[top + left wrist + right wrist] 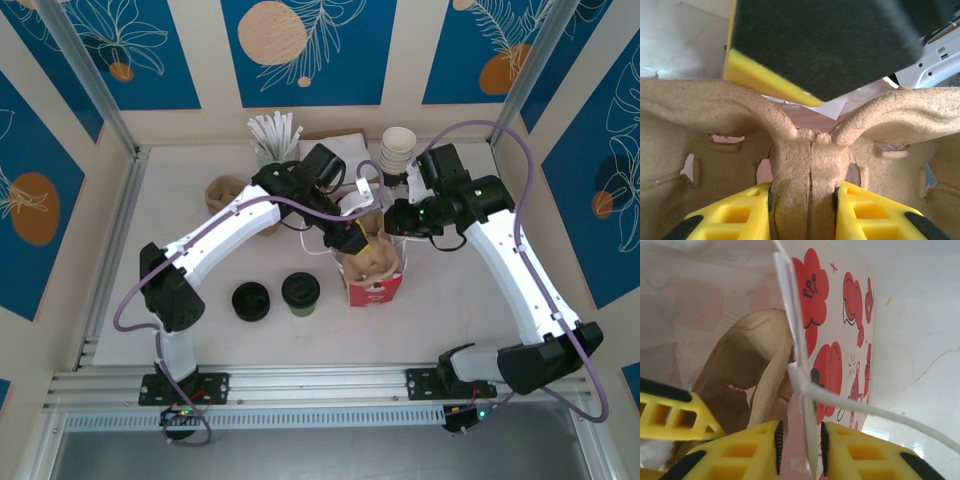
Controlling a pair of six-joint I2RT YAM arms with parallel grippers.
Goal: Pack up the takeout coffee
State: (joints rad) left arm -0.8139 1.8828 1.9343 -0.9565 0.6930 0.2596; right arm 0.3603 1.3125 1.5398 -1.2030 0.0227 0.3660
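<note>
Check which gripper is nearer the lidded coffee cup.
Left. The left gripper, jaws on the pulp carrier in the red bag, sits right of the takeout coffee; the right gripper is at the bag's far edge.

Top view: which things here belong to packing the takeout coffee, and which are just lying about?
Part of the job:
- takeout coffee, standing on the table
- red bag
- pulp carrier, sitting in the bag

Just lying about:
- loose black lid
- stack of cream cups
- white sticks in a holder
</note>
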